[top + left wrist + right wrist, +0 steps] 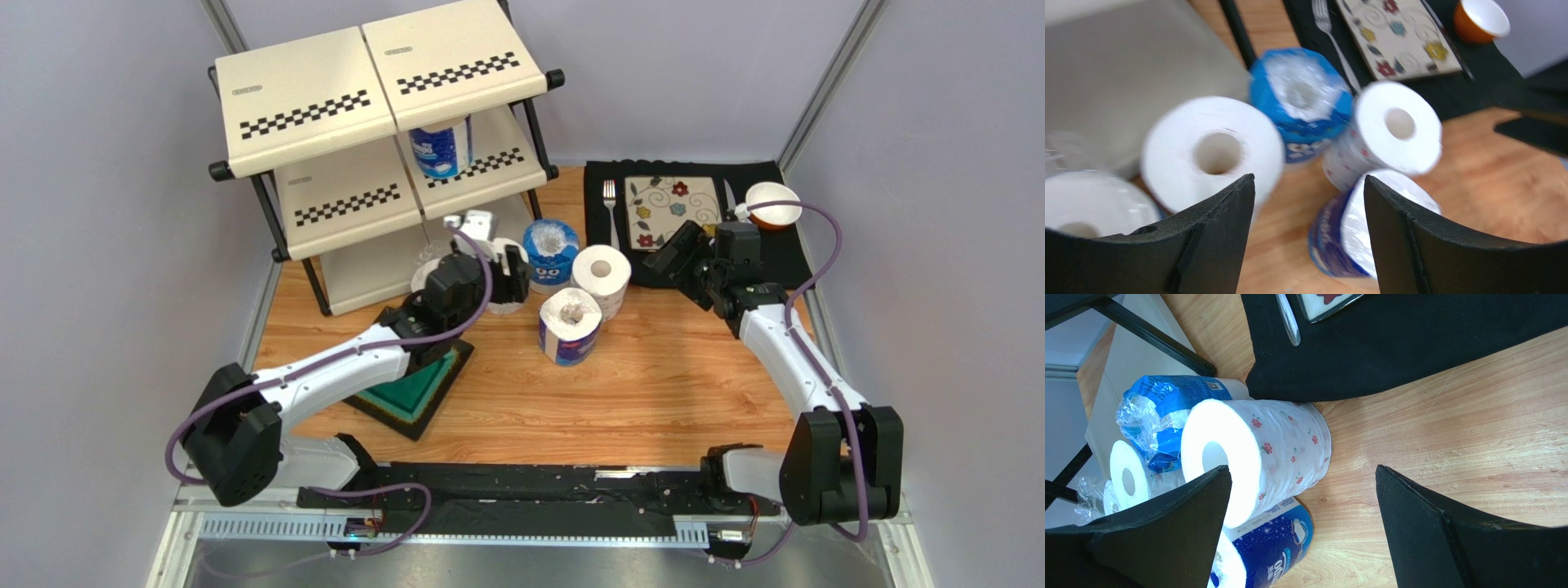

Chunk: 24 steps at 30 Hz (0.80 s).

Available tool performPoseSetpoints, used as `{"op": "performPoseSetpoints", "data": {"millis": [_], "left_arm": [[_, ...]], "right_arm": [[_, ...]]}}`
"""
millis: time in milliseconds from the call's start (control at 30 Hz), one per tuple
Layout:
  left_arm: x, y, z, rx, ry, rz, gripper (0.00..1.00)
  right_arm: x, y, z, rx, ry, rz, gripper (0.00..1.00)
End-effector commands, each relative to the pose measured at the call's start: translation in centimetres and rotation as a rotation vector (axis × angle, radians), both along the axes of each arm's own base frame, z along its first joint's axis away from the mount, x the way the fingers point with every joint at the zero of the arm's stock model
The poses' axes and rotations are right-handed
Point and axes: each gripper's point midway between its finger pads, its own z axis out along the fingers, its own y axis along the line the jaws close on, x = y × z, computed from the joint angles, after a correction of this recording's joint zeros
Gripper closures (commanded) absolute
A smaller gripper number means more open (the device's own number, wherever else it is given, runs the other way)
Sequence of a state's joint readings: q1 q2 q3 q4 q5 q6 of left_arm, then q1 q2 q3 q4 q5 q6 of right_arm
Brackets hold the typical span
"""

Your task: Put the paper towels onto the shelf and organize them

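Bright, even light fell from overhead, leaving only short, soft shadows on the tabletop (687, 392). The overhead view was sharp throughout. In the left wrist view, motion blur smeared the paper towels (1214, 153) beyond the left pincer (1308, 180). The right wrist view was crisp; the patterned roll (1284, 453) beside the right pincer (1303, 468) glared white at its end face.

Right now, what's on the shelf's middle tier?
One blue-wrapped roll stands on its right half. The top of the shelf covers the tier's back part.
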State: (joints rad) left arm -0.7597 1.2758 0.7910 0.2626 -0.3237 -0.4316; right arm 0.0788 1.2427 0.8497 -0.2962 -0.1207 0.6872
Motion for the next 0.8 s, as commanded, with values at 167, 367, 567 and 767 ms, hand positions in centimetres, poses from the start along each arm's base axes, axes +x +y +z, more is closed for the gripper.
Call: {"op": "performPoseSetpoints", "data": {"millis": [167,367,567,767], "left_arm": [[-5.4,-6.2,-3.7,0.104,0.164,-0.224,0.26],[-5.9,-5.8,-6.0,0.171,0.234,-0.213,0.26],[-5.6,-6.7,-6.5,0.172,0.246,-0.229,0.26],[-5.2,-8.6,-6.0,0.125,0.243,-0.265,0.26]], "right_arm": [[0.5,-0.5,2.4,-0.004,-0.074,-0.014,0.09],[0.5,-0.4,2.5,0.005,-0.072,-0.012,0.09],[0.5,-0.5,2.6,0.002,-0.077,-0.012,0.09],[0.5,-0.3,2.5,0.009,-0.071,-0.005,0.09]]}}
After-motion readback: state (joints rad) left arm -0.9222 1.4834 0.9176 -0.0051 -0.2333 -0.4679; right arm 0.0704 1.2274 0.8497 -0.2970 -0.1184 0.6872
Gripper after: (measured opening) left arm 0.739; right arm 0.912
